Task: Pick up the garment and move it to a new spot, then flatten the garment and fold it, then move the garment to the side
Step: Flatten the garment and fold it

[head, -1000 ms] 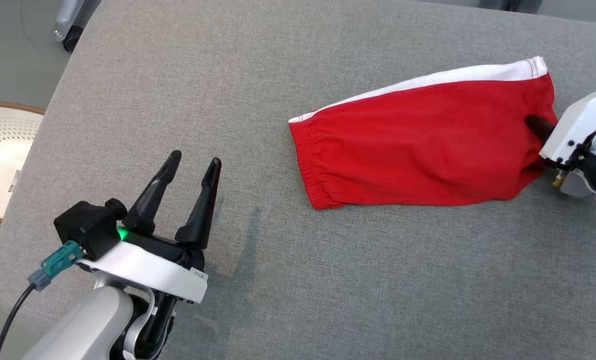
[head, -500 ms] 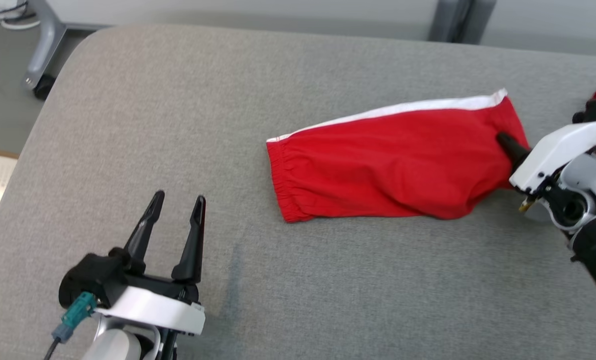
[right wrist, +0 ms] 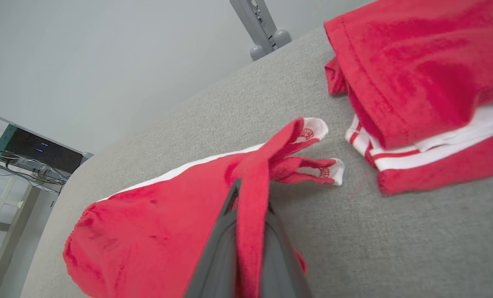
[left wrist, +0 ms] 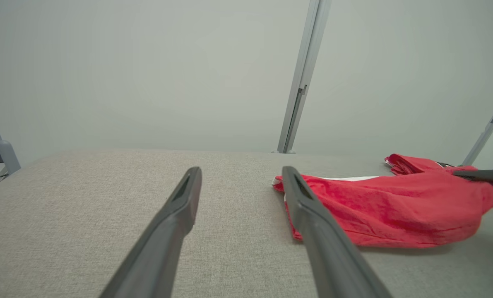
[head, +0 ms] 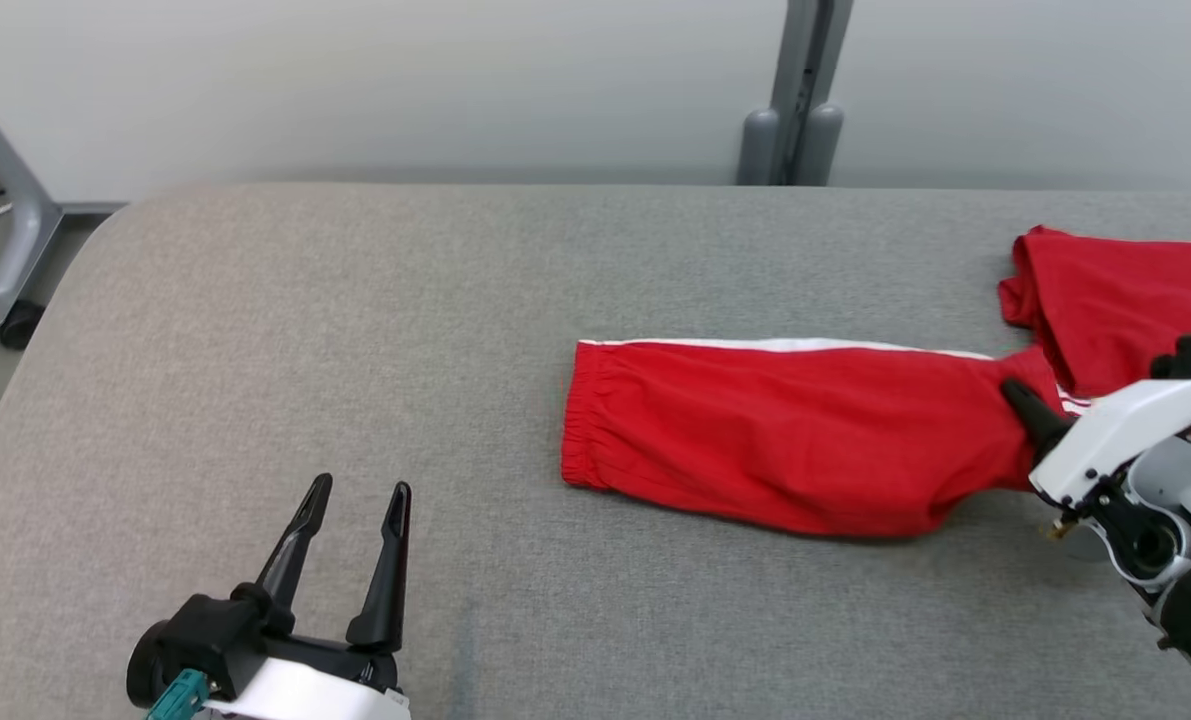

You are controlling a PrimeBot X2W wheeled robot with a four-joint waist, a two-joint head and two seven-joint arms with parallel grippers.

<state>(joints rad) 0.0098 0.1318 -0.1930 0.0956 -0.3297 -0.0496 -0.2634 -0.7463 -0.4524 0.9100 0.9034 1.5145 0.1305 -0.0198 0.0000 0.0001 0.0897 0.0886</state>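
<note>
Red shorts (head: 785,440) lie folded lengthwise on the grey fabric-covered table (head: 355,320), right of centre. Their white side stripe (head: 785,346) runs along the far edge and the elastic waistband (head: 580,420) is at the left end. The right gripper (head: 1023,405) has its fingers pressed together on the bunched fabric at the right end of the shorts; the right wrist view shows a ridge of red cloth nipped between them, with the white-tipped hem corners just beyond. The left gripper (head: 360,490) hovers at the near left, fingers spread and holding nothing, well apart from the shorts. A second red garment (head: 1105,300), folded and trimmed in white, rests at the far right, near the pinched end.

Judging by the lifted right end, the work appears to be still at the folding step, folding the shorts over. The next move calls for a steady carry to the left, over towards the waistband, so the layers stay stacked, then a release clear of the other garment, with no overlap
</note>
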